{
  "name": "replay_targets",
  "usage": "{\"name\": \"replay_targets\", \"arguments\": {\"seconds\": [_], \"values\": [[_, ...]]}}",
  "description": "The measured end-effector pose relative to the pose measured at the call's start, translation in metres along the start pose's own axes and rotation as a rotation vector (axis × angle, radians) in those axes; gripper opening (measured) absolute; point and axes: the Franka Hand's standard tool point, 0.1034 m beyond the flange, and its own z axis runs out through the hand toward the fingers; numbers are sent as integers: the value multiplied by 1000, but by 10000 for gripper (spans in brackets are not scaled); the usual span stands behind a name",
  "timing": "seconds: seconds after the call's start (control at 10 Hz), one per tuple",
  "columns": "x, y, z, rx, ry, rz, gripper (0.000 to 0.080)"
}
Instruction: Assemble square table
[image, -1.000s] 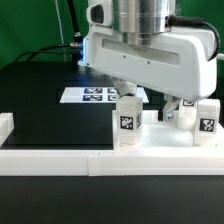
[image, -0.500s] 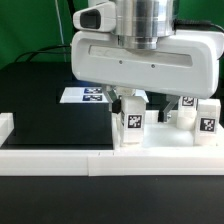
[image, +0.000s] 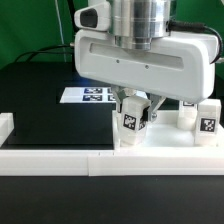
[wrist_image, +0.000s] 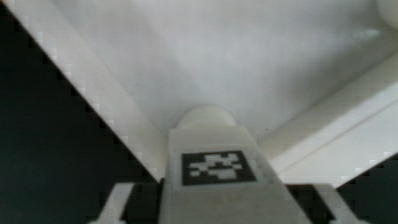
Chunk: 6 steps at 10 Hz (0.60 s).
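Assembly under way: pincer (image: 133, 108) clamping a leg (image: 130, 122) w/ tag, other legs (image: 207, 118) already upright in the tabletop.

A black bench (image: 40, 105) is seen filling the exterior view's left. A long low white border wall (image: 60, 158) is set along its near edge, with a raised end at the exterior view's left. The marker board (image: 88, 95) is laid flat farther back. Behind, a green backdrop (image: 30, 25) is crossed by dark cables (image: 66, 30).
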Motion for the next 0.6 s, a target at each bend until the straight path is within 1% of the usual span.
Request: {"name": "replay_targets", "arguments": {"seconds": [0.2, 0.3, 0.6], "values": [[0, 0, 0, 5, -4, 144, 289], [1, 0, 1, 13, -2, 233, 289], [3, 1, 3, 114, -9, 677, 291]]}}
